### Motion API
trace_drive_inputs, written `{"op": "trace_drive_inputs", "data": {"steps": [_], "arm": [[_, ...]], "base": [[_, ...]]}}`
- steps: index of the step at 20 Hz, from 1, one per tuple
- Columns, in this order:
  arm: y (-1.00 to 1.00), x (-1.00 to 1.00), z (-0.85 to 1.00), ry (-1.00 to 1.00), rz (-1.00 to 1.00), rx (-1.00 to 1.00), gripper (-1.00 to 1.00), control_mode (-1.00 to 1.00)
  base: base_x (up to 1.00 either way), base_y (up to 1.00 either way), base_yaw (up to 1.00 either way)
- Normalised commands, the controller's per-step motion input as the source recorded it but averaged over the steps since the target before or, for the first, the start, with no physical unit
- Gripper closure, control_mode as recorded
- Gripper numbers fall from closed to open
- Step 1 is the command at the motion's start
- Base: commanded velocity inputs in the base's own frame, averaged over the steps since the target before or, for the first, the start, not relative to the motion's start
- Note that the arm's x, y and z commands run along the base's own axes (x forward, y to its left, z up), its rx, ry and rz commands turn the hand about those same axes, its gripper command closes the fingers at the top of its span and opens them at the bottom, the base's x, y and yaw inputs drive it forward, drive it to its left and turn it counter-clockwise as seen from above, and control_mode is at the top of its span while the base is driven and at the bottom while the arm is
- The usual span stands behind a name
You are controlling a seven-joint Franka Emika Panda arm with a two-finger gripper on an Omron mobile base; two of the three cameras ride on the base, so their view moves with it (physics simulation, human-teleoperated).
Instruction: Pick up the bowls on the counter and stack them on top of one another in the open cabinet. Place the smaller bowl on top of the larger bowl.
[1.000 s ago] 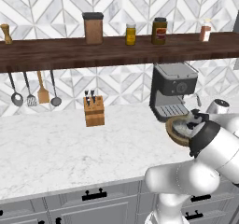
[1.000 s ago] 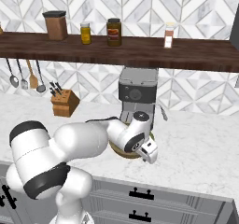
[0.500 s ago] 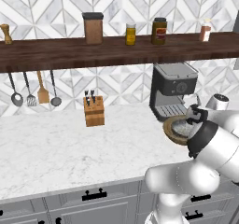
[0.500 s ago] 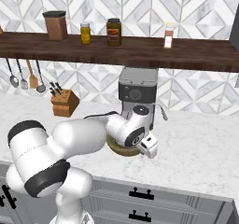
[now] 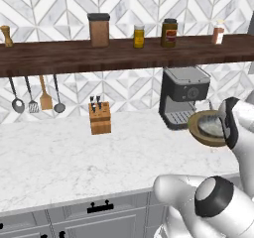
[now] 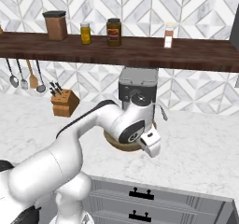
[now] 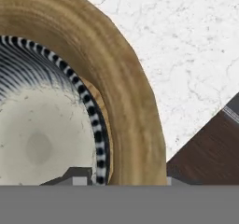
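Partly hidden: arm is covering most of the larger bowl [image 6: 122, 145] in right base view, rim only showing. Gripper [image 7: 125, 180] tips are cut off at hand view's edge, straddling the wooden rim; grip state can't tell. Vs 0.5 s ago, bowl is sitting higher beside the coffee machine [image 5: 183, 96], above the counter [image 5: 64, 157]. Hand view is showing the smaller bowl [image 7: 44, 134] nested inside.

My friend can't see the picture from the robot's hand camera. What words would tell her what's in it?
Close up, a small bowl with a pale inside and a dark striped rim sits inside a wide tan wooden bowl. White marble counter lies past the wooden rim, with dark wood at lower right.
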Motion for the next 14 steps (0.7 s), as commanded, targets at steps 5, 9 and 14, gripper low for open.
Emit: {"op": "trace_drive_inputs", "data": {"steps": [5,9,14], "arm": [[-0.06,-0.66,1.0,-0.25,-0.12,0.06,1.0,-1.0],[0.0,-0.34,1.0,-0.23,-0.06,0.13,1.0,-1.0],[0.0,-0.03,1.0,-0.24,-0.03,0.13,1.0,-1.0]], "base": [[0.0,0.0,0.0],[0.0,0.0,0.0],[0.0,0.0,0.0]]}}
